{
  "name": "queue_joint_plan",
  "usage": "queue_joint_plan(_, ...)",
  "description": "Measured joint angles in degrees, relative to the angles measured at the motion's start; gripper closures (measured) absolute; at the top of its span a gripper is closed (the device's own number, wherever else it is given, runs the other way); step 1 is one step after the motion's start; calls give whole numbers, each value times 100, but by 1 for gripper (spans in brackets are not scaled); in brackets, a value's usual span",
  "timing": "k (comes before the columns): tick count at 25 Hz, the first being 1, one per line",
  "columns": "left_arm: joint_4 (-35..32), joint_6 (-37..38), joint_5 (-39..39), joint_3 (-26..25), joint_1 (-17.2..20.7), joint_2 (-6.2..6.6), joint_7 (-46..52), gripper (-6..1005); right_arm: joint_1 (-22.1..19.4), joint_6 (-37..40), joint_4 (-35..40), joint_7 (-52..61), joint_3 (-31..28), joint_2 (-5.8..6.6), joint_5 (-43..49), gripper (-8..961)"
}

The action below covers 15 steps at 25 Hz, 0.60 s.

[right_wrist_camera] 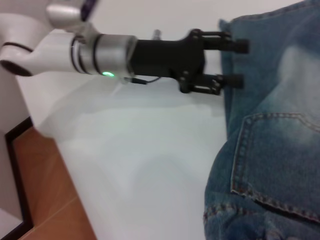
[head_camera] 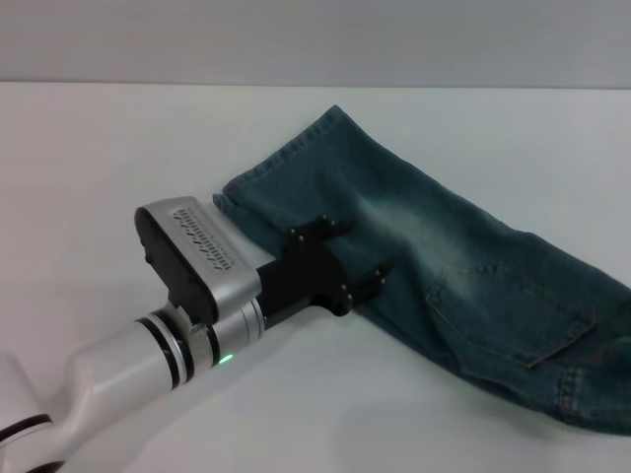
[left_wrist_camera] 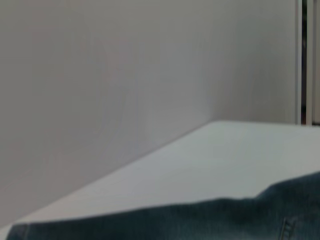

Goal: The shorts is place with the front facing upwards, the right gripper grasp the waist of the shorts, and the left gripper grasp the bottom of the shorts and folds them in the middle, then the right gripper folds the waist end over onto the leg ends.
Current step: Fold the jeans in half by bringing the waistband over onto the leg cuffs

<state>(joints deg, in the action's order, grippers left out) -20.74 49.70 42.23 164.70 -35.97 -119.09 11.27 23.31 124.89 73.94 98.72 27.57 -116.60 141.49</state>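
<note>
The left gripper (head_camera: 363, 264) has its two black fingers spread apart, with nothing pinched between them; the tips lie over the long near edge of the shorts (head_camera: 444, 286), one finger (head_camera: 322, 228) on the denim and the other at the fabric's border toward five o'clock from it. In the right wrist view the same gripper (right_wrist_camera: 241, 63) shows both fingers parted, their tips touching the denim's edge. Behind the fingers runs the black open-frame body, then the silver wrist (head_camera: 212, 335) with black bands and a lit green light, reaching back toward seven o'clock in the head view.

The shorts lie folded lengthwise on the white table (head_camera: 118, 158), a long strip running from about ten o'clock to four o'clock. The leg ends (head_camera: 276, 163) sit at the far upper end, near the table's middle, with a pale faded patch just below them. A stitched pocket (head_camera: 523, 315) shows toward the lower right, where the fabric bunches at the picture's edge.

The right gripper is out of sight in every view, so whether its fingers are open or closed cannot be told.
</note>
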Motion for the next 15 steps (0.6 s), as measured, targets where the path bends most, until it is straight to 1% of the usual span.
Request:
queue_joint_plan(1, -21, -54, -1, 0, -1, 0, -10, 318, 7, 2, -26, -17, 31, 1, -16, 877)
queue_joint_plan(7, -136, -363, -4, 0, 26, 0, -19, 318, 48, 43, -100, -41, 187, 74, -369, 877)
queue_joint_plan(15, -298, -502, 4, -7, 108, 0, 0, 317, 21, 53, -100, 17, 230, 253, -1241, 878)
